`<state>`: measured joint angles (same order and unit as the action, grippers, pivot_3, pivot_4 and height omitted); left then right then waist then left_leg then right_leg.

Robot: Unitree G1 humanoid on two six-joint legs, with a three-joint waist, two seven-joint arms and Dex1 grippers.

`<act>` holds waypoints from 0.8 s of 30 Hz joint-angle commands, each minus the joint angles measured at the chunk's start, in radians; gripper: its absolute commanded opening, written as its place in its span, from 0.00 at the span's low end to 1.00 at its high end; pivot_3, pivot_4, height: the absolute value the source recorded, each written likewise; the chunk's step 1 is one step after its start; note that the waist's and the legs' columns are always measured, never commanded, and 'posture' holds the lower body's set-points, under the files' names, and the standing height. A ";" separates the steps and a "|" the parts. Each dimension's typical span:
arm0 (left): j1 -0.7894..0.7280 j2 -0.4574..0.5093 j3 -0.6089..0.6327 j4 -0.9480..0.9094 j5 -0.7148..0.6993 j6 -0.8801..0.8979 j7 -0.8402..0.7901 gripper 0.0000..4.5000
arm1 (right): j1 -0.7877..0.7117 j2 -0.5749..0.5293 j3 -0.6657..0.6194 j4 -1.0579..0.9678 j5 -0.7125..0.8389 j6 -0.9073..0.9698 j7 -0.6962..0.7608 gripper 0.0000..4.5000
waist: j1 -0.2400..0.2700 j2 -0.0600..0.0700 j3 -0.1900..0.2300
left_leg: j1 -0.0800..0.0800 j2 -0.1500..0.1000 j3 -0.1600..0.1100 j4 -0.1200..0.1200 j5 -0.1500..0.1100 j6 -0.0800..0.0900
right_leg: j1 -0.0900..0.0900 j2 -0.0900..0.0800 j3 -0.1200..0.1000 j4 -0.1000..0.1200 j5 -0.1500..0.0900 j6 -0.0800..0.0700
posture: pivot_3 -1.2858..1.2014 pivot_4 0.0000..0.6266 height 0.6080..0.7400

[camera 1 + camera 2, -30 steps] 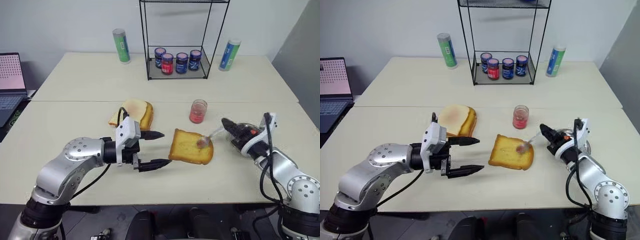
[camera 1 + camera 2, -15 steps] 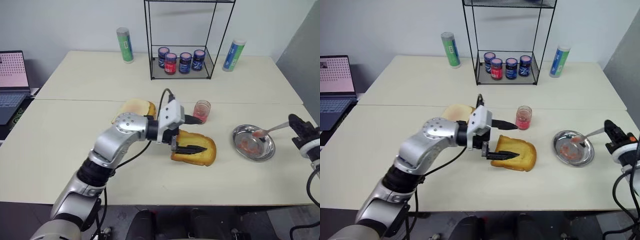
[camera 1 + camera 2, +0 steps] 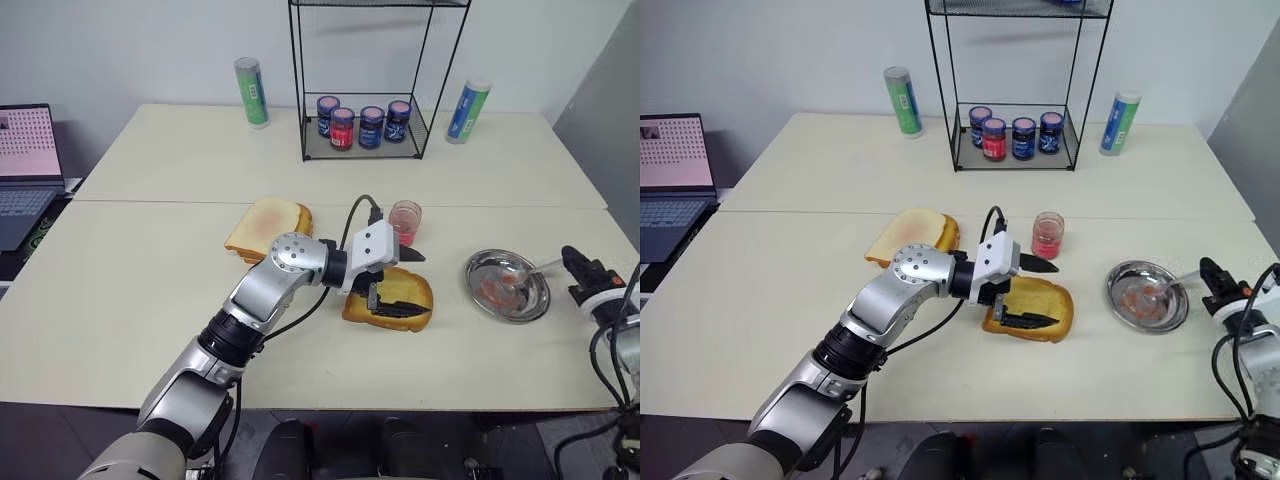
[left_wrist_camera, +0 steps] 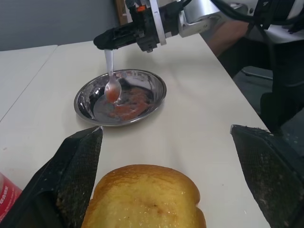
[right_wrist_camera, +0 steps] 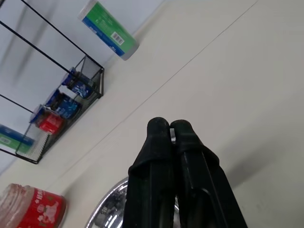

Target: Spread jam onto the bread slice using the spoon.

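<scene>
The golden bread slice (image 3: 412, 290) lies at the table's middle. My left gripper (image 3: 402, 282) stands open around its near-left end, one finger (image 3: 405, 254) behind it and one over its front edge. The jam jar (image 3: 405, 222) stands just behind the slice. To the right, my right gripper (image 3: 577, 266) is shut on the spoon (image 3: 528, 270) by its handle. The spoon (image 4: 112, 81) points down with its jam-smeared bowl inside the round steel dish (image 4: 151, 102), which has jam smears on its bottom.
Paler bread slices (image 3: 268, 226) lie left of the left arm. A wire rack (image 3: 365, 120) with several dark jars stands at the back, with a green tube (image 3: 248, 92) to its left and a blue-green tube (image 3: 463, 110) to its right. A laptop (image 3: 25, 160) sits at far left.
My right gripper carried the spoon off the bread slice, right and down into the steel dish. My left gripper swung right and now straddles the slice. The camera view shifted.
</scene>
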<state>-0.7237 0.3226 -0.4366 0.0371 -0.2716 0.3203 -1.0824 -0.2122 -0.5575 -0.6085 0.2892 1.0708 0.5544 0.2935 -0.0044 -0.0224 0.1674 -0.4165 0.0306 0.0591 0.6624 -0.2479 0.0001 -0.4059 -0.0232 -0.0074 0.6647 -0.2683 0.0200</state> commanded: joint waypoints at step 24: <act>0.020 0.023 0.056 -0.084 -0.002 0.030 0.006 1.00 | -0.028 -0.063 -0.082 0.021 -0.130 0.029 0.068 0.99 | 0.000 0.002 -0.001 | 0.000 0.000 0.000 0.000 0.000 0.000 | 0.000 0.000 0.000 0.000 0.000 0.000 | 0.52 0.24 1.00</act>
<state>-0.7100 0.3377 -0.4117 -0.0015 -0.2686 0.3483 -1.0801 -0.2454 -0.5900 -0.6648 0.3659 0.9496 0.5787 0.3636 -0.0039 -0.0205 0.1667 -0.4163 0.0304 0.0593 0.6624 -0.2478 0.0000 -0.4058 -0.0237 -0.0073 0.6650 -0.2682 0.0200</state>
